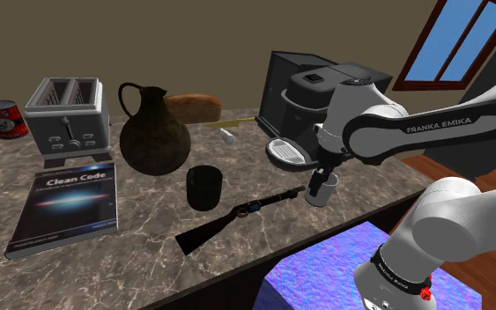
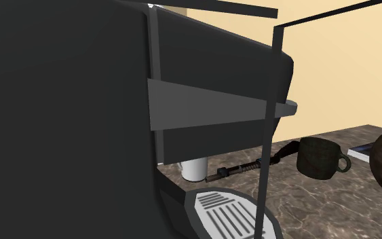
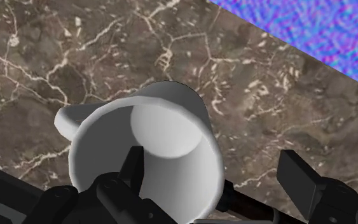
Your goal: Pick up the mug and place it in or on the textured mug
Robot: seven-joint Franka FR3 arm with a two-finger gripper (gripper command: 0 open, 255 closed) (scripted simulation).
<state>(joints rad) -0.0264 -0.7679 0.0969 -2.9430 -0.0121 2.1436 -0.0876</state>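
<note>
White mug (image 3: 171, 127) upright on counter (image 3: 56, 57); fingers (image 3: 133, 167) apart, one inside it.

Second exterior view beside coffee machine (image 2: 60, 102)

White mug (image 1: 322, 188) and dark textured mug (image 1: 204, 187), upright on the brown marbled counter (image 1: 149, 255).
Plain white, empty, handle jutting sideways, near the counter's edge; dark, rough-skinned, squat, standing well apart toward the shoulder view's left.
</note>
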